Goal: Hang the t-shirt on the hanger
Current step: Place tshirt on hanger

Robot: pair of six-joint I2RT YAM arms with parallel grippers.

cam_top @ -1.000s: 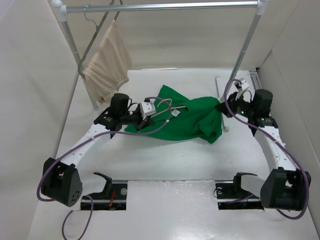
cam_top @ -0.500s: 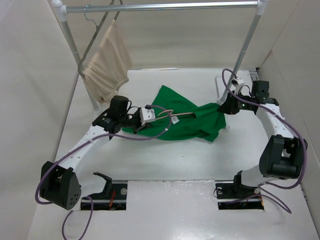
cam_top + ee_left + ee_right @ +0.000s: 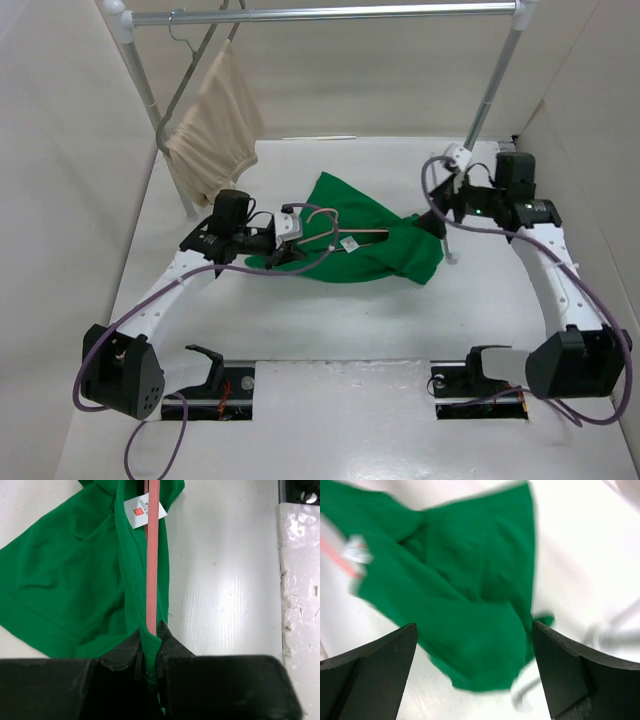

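Note:
The bright green t-shirt (image 3: pixel 385 248) lies crumpled on the white table, its white tag (image 3: pixel 350 243) at the neck. The thin pink hanger (image 3: pixel 372 235) pokes out of the neck opening. In the left wrist view, my left gripper (image 3: pixel 150 632) is shut on the ribbed collar of the t-shirt (image 3: pixel 70 580), with the hanger (image 3: pixel 152 555) wire running straight into the pinch past the tag (image 3: pixel 142 510). My right gripper (image 3: pixel 432 218) hovers open over the shirt's right end. In the blurred right wrist view the right gripper (image 3: pixel 474 630) holds nothing, and the t-shirt (image 3: pixel 470 580) lies below it.
A metal clothes rack (image 3: pixel 330 13) spans the back, its right leg (image 3: pixel 490 100) close to my right arm. A beige cloth (image 3: pixel 215 125) hangs on a grey hanger at the rack's left. A white block (image 3: pixel 300 580) sits right of the shirt in the left wrist view.
My right gripper has opened, let go of the shirt's right end and drawn back above it. The shirt has sagged flatter. My left gripper has kept its grip, shifting slightly.

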